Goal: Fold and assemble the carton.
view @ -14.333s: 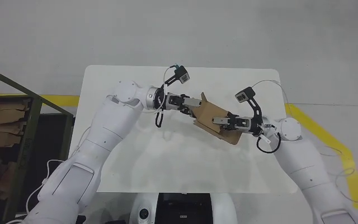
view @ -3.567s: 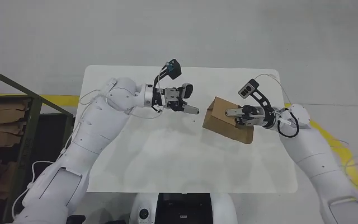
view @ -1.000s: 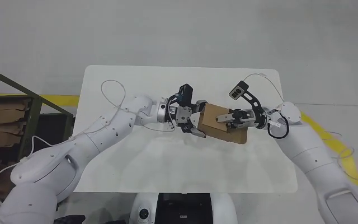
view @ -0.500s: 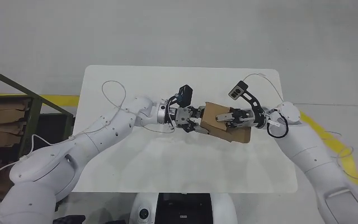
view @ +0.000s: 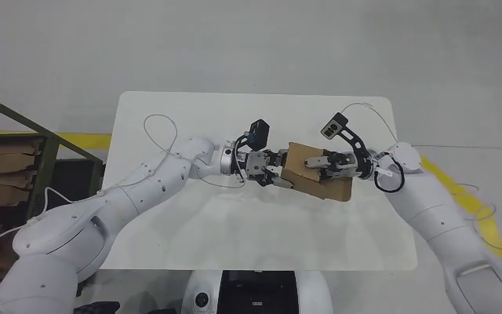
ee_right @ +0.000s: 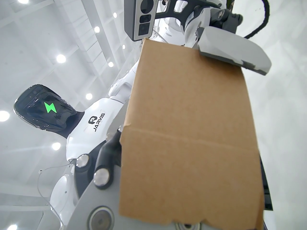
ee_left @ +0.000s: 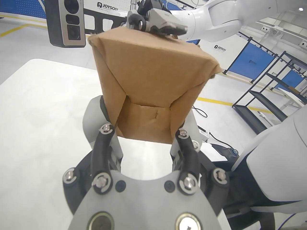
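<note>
Carton [view: 323, 185]: one, brown corrugated, held up between the two arms over the right-of-centre part of the white table [view: 196, 228], long axis running roughly left-right. The left wrist view shows bare tabletop under its lower end, so it's off the surface. Right gripper [view: 314, 163]: clamped on the carton from the right. One grey finger [ee_left: 165, 23] lies flat on the top panel near that panel's far edge, and the opposing finger is hidden by the cardboard. In the right wrist view the panel runs straight out from the gripper base, with a crease line across it. Left gripper [ee_left: 144, 123]: fingers [ee_left: 90, 123] spread wide, straddling the carton's left end, one on each side, right against or just beside the side panels. I can't tell whether they are squeezing. That left end isn't closed: both side flaps slant inward toward a recessed inner panel with a small slit in it, and the top panel overhangs them. Outer corners look a bit frayed. Count: one carton, two grippers on it, one table. Off the table on the left, one dark rack [view: 31, 141] holds flat brown cardboard sheets [view: 17, 165], number not readable.
</note>
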Available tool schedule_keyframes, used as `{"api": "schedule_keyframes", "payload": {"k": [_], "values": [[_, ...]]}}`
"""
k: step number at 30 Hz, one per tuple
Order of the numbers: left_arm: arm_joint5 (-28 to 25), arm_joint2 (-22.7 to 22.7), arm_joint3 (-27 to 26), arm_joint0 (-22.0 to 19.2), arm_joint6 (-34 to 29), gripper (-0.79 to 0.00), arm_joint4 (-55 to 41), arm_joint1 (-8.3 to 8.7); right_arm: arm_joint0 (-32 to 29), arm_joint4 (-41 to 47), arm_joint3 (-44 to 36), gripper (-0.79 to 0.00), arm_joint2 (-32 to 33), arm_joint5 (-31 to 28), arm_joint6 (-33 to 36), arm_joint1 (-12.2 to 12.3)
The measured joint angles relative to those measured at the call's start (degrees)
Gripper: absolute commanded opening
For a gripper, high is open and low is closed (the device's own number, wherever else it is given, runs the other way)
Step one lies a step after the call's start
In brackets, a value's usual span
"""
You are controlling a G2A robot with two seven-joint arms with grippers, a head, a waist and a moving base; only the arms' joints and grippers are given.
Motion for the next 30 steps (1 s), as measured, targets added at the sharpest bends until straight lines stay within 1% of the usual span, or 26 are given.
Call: {"api": "schedule_keyframes", "payload": {"k": [9, 13, 21, 28, 29, 30], "values": [[0.0, -0.1, 0.7, 0.3, 2.1, -0.354, -0.2, 0.14, 0.0, 0.3, 0.0, 0.0, 0.5, 0.0, 0.0, 0.4], [0.0, -0.4, 1.0, 0.6, 3.1, -0.357, 0.4, 0.41, -0.3, -0.6, 0.1, 0.0, 1.7, 0.0, 0.0, 1.0], [0.0, -1.4, 1.1, 1.2, 4.9, -0.394, 1.1, 0.96, -1.5, -3.5, -0.7, 0.0, 4.1, 0.1, 0.0, 2.6], [0.0, -2.2, 0.7, 1.7, 6.3, -0.382, 2.1, 1.38, -2.6, -4.3, -1.0, 0.0, 5.7, 0.6, 0.0, 3.6], [0.0, -2.4, 0.7, 1.9, 6.5, -0.385, 2.1, 1.44, -2.7, -4.3, -1.1, -0.046, 5.9, 0.6, 0.0, 3.8], [0.0, -2.5, 0.7, 2.0, 6.7, -0.385, 2.2, 1.49, -2.9, -4.4, -1.2, -0.163, 6.1, 0.7, 0.0, 3.8]]}}
